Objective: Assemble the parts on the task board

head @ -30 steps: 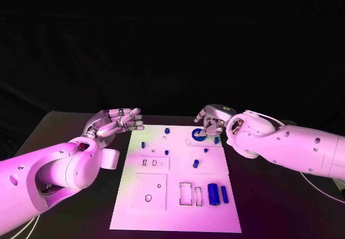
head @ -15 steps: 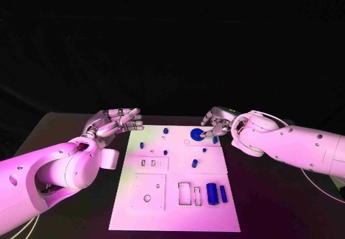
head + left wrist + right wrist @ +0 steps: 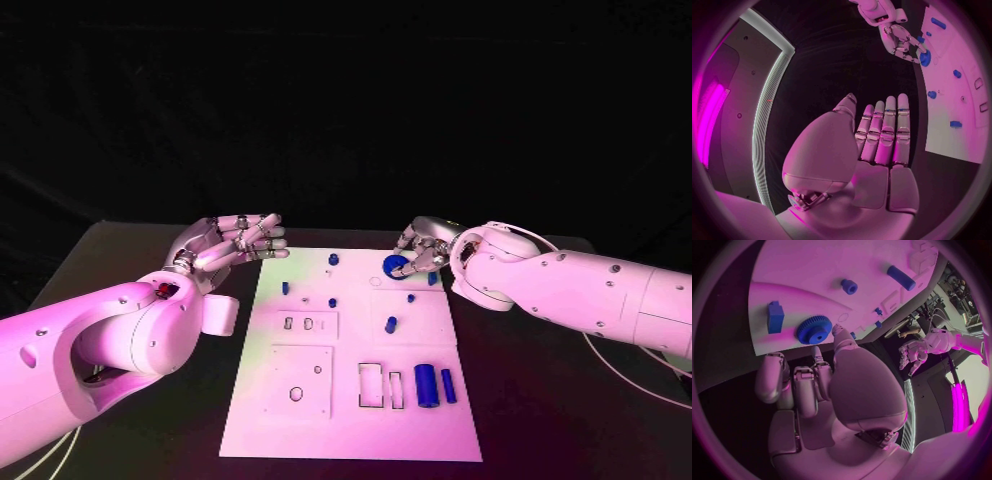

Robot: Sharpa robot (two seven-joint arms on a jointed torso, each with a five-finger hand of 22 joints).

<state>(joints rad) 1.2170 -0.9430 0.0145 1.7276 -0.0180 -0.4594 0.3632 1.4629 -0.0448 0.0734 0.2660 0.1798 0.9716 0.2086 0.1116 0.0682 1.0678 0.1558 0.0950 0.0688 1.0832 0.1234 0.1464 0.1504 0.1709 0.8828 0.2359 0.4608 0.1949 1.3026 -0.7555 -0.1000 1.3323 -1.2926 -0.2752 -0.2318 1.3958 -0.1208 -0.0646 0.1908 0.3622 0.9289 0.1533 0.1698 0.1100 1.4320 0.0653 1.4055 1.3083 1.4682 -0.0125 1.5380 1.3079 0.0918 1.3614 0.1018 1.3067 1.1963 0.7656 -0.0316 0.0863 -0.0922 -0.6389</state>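
The white task board (image 3: pixel 346 410) lies in the middle of the table. A blue gear (image 3: pixel 395 264) lies flat near its far right corner. My right hand (image 3: pixel 420 248) is at the gear; in the right wrist view its thumb tip and a curled finger lie against the rim of the gear (image 3: pixel 814 330). My left hand (image 3: pixel 231 245) hovers off the board's far left corner, palm bare and fingers slightly bent and close together. The left wrist view shows that part-open left hand (image 3: pixel 879 140), and far off the right hand (image 3: pixel 901 40) over the gear (image 3: pixel 924 58).
Several small blue parts stand on the board's far half, among them a peg (image 3: pixel 335 260) and a block (image 3: pixel 775 316) beside the gear. Two blue cylinders (image 3: pixel 426 385) lie near the board's front right. Cut-out slots (image 3: pixel 372 385) sit left of them.
My right hand has drawn back a little to the left and closed in over the gear. The gear and the left hand have stayed where they were.
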